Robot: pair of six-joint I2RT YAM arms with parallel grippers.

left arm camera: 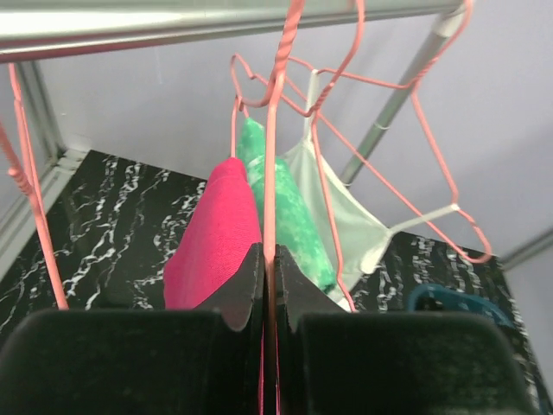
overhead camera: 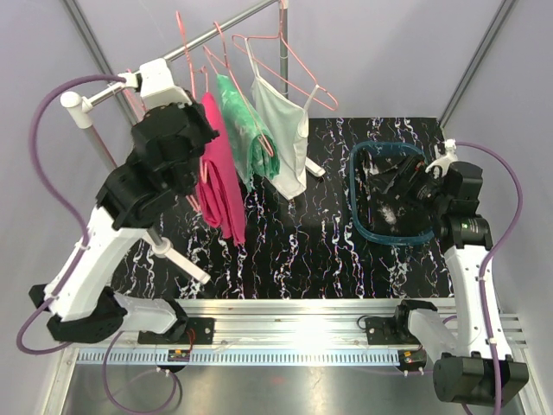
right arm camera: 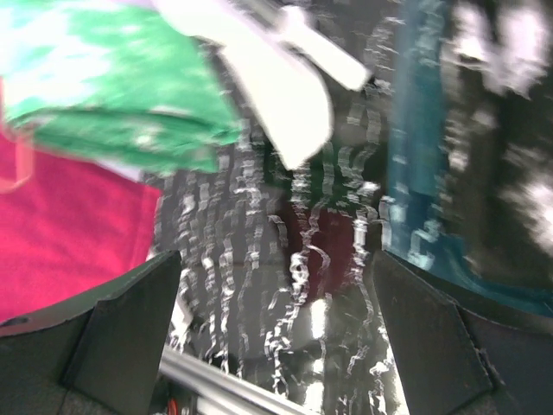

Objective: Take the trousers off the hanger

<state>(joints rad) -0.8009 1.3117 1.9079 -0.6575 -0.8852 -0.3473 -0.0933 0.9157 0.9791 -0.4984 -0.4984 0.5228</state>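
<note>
Left claw (left arm camera: 268, 259) clamped on pink hanger wire (left arm camera: 273, 147). Pink trousers (overhead camera: 220, 177) hang just beside it, green trousers (overhead camera: 242, 130) next, black trousers (overhead camera: 389, 206) in basket (overhead camera: 353, 194). Right claw (right arm camera: 276, 294) wide apart, empty. Step looks like pink pair. Next: pull cloth off gently.

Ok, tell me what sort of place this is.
Probably a robotics lab test cell, not a home: plain partition walls close in a marbled black table, two arms are bolted to a metal base rail at its near edge, and garments hang on pink wire hangers from a rack.
</note>
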